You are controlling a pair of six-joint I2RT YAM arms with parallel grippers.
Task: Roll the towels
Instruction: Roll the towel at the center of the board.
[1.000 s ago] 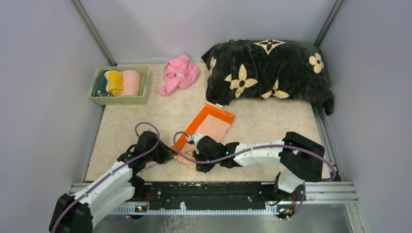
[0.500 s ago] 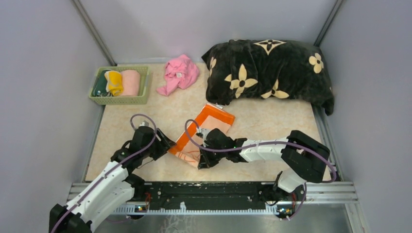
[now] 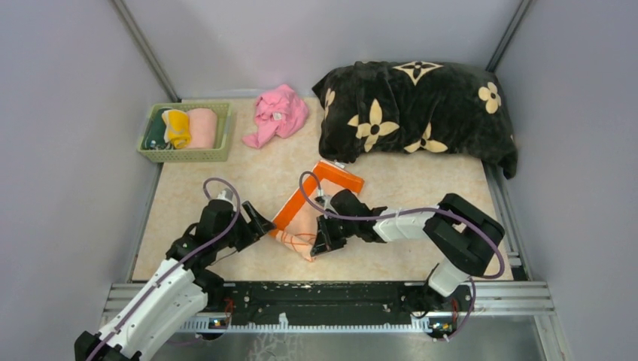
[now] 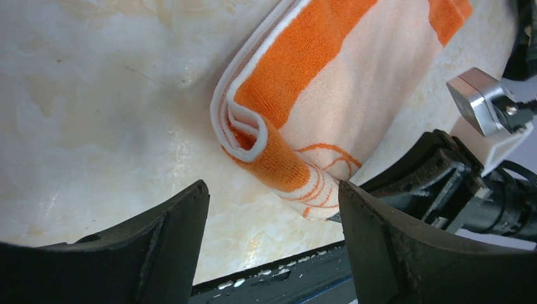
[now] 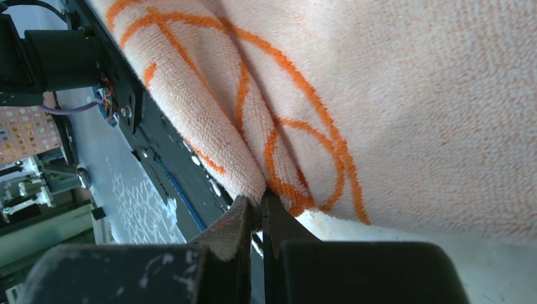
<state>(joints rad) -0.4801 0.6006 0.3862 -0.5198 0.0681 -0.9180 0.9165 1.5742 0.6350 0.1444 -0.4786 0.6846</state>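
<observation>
A peach towel (image 3: 316, 197) with an orange border lies slanted in the middle of the table. Its near end is folded over into a loose roll (image 4: 253, 133). My left gripper (image 3: 261, 226) stands open just left of that roll, with nothing between its fingers (image 4: 171, 234); the roll lies just beyond the fingertips. My right gripper (image 3: 320, 244) is shut on the towel's near edge (image 5: 278, 183), pinching a fold of peach cloth with orange line drawing. In the left wrist view the right arm's black wrist (image 4: 443, 183) shows beside the towel.
A green basket (image 3: 183, 156) at the back left holds rolled cloths, one yellow and one peach. A crumpled pink cloth (image 3: 277, 113) lies beside it. The big black blanket with beige flowers (image 3: 417, 105) fills the back right. The black front rail (image 3: 331, 293) runs along the near edge.
My left gripper has opened, let go of the towel and risen a little. The right gripper, still shut on the edge, has carried the near end farther up the towel.
</observation>
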